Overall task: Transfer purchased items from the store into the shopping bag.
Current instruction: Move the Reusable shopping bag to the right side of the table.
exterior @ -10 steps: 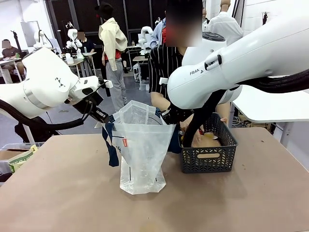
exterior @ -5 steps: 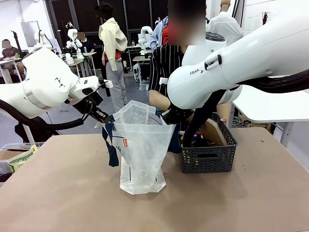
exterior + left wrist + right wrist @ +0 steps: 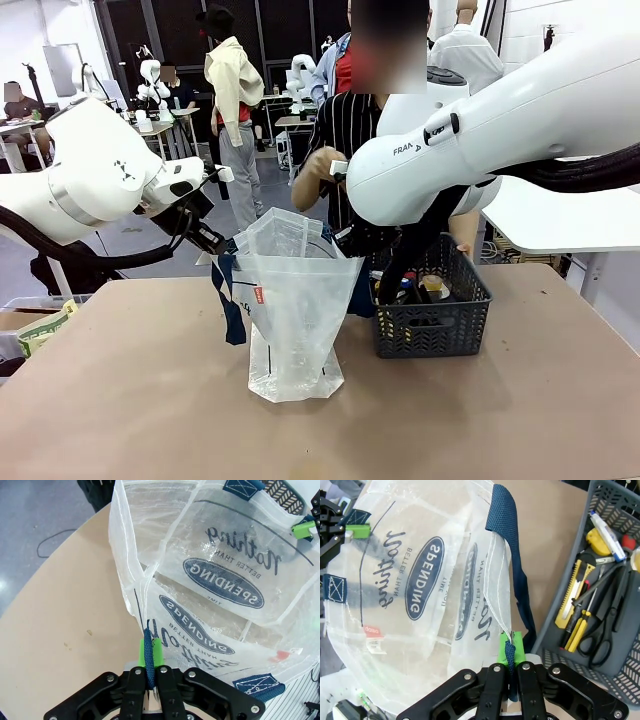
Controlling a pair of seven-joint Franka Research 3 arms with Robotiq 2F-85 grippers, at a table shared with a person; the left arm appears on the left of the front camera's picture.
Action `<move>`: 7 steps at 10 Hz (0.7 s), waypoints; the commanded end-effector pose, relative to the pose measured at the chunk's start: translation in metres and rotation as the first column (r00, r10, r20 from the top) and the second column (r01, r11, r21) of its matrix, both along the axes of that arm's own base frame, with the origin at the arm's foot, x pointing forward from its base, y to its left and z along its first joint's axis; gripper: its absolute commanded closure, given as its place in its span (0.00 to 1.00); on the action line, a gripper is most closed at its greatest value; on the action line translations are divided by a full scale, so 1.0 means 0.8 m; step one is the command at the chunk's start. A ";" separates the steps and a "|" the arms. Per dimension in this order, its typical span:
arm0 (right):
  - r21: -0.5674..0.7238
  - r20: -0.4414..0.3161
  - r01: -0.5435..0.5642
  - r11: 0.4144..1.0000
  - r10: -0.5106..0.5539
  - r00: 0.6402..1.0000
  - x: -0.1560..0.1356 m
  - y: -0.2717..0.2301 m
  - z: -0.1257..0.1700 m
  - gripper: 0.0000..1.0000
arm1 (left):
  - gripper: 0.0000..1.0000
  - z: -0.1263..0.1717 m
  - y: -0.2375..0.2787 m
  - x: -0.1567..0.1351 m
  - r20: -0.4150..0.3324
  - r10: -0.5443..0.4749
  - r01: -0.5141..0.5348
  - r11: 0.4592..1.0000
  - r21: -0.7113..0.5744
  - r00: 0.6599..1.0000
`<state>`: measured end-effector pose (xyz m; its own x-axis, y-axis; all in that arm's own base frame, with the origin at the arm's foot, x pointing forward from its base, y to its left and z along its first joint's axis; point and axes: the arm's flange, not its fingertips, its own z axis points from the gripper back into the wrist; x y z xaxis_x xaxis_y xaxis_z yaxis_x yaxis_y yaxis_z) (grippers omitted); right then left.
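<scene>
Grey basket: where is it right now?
In the front view the grey basket sits on the right side of the table, just right of the clear shopping bag and below the right arm.

Bright, even indoor light from overhead leaves only soft shadows beneath the shopping bag (image 3: 295, 330) on the worktop (image 3: 120, 400), a pale sheen on its plastic, sharp focus nearby, and wide-angle bending at the wrist views' edges.

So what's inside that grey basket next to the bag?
The grey basket holds a yellow utility knife, black scissors, a white pen and a yellow-handled screwdriver. Anything beneath them is covered.
</scene>
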<state>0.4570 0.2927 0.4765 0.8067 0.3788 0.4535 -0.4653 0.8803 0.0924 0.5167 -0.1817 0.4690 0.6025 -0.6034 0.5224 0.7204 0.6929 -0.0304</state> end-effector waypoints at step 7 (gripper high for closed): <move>0.004 -0.007 0.007 1.000 -0.007 1.000 -0.006 -0.003 -0.002 1.00 | 1.00 0.001 0.003 -0.001 0.000 0.004 -0.004 1.000 0.007 1.000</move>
